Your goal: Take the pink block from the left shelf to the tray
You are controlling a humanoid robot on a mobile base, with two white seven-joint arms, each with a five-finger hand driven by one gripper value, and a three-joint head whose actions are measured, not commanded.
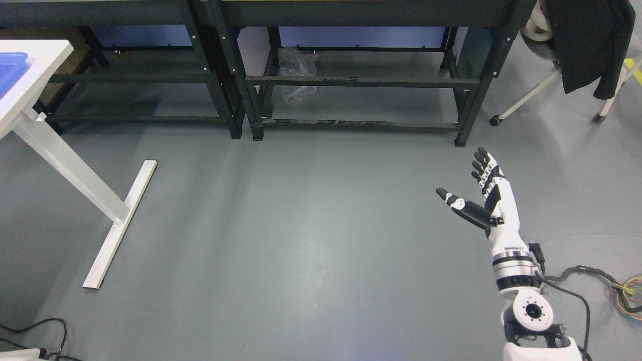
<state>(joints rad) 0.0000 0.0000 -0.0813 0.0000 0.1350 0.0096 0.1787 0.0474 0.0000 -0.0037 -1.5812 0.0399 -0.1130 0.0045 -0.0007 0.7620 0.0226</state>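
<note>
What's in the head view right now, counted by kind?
Black shelf racks: 2 (left, right)
White table: 1
Blue tray: 1, on the table
Clear plastic bag: 1, on the right rack
Chair with dark coat: 1
Robot hands: 1, right hand, open and empty
Pink blocks: 0 visible
Total: 7

R arm enters from the lower right corner of the frame and runs up toward mid-right, forearm white w/ black joint bands. R hand (481,193) sits at mid-right, palm facing left, fingers (485,168) straight and pointing up-frame, close together. Thumb (459,204) splayed out to the left, apart from the fingers. Hand holds nothing. A white bit at the bottom left corner, unclear what.
</note>
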